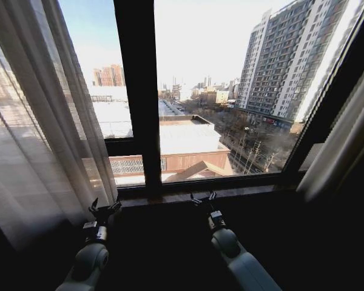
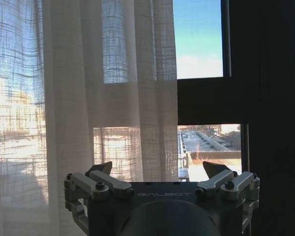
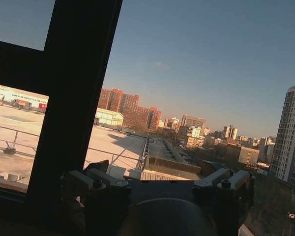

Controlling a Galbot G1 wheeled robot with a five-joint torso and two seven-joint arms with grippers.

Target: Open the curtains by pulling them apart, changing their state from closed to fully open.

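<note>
The curtains stand drawn apart in the head view. The left curtain (image 1: 48,121) hangs in sheer white pleats at the left side, and the right curtain (image 1: 346,139) is bunched at the far right edge. My left gripper (image 1: 104,210) is open, just below and beside the left panel's inner edge, holding nothing. In the left wrist view the same gripper (image 2: 158,169) faces the sheer curtain (image 2: 78,98), with nothing between its fingers. Open too, my right gripper (image 1: 203,199) sits below the sill near the middle, and the right wrist view has it (image 3: 155,167) facing bare glass.
A dark vertical window frame bar (image 1: 138,91) splits the glass, with a horizontal bar to its left. The sill (image 1: 230,193) runs just ahead of both grippers. The wall below the window is dark. City buildings lie outside.
</note>
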